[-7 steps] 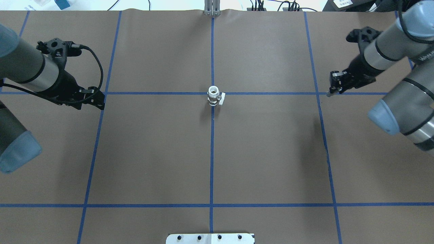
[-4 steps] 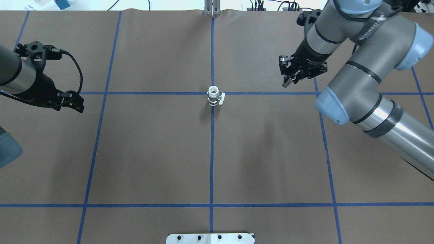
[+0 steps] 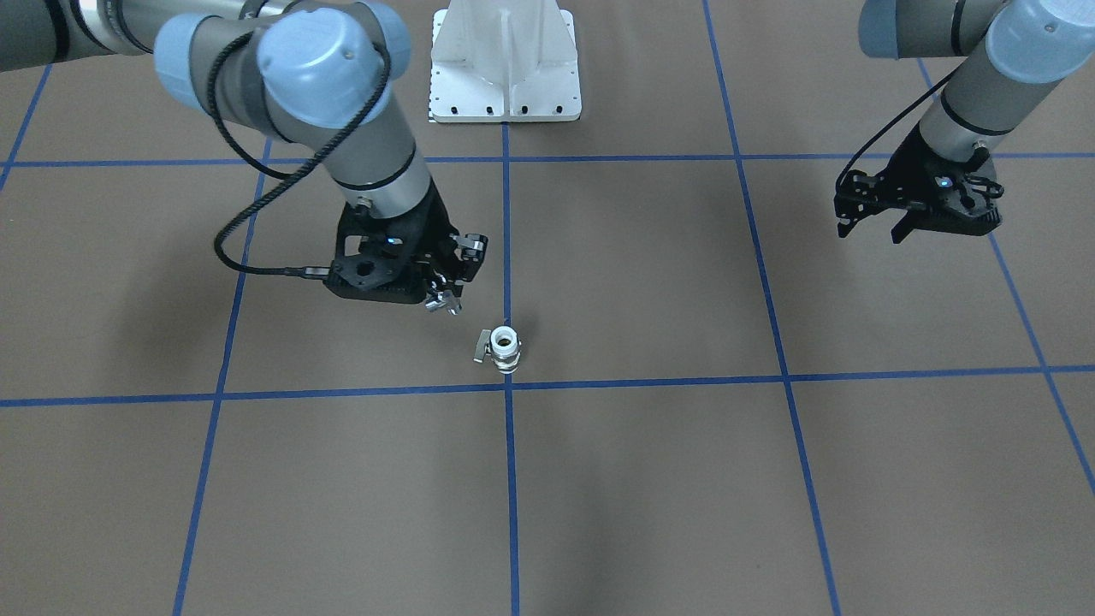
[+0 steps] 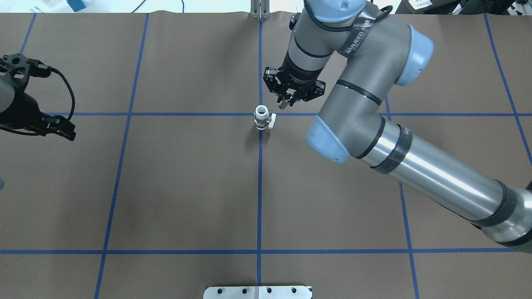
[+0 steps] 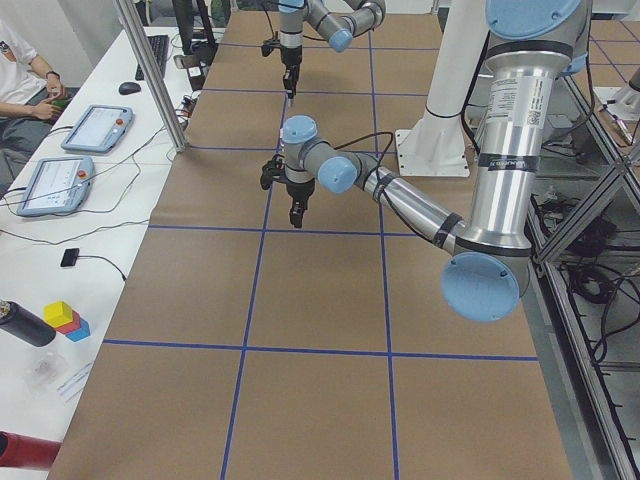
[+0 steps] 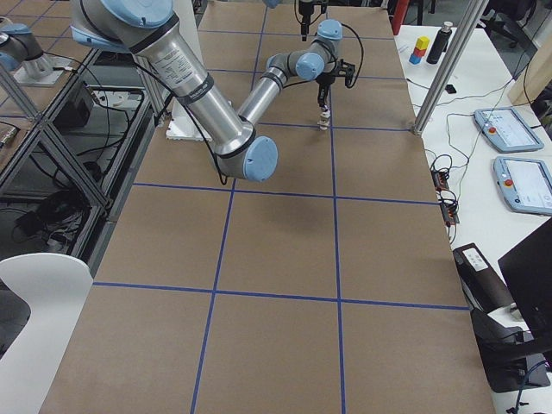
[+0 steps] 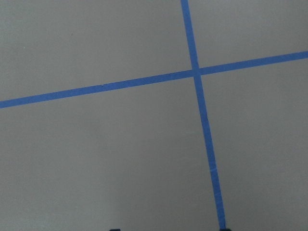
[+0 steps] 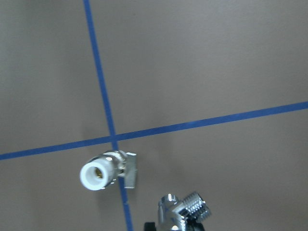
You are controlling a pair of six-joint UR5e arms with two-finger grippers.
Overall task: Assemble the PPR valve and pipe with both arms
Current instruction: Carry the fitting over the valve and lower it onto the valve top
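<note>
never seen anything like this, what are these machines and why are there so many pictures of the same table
It is a robot with two jointed arms at a table covered in brown paper with blue tape lines. The six pictures show one moment. One is taken from above and behind the robot, one faces it, one comes from each end of the table, and one from a small camera on each wrist. The PPR valve stands upright on the table, with a white ring on top. The right hand hovers close beside it, shut on the pipe, a small chrome fitting. The left hand is open and empty, far off to the side.
</note>
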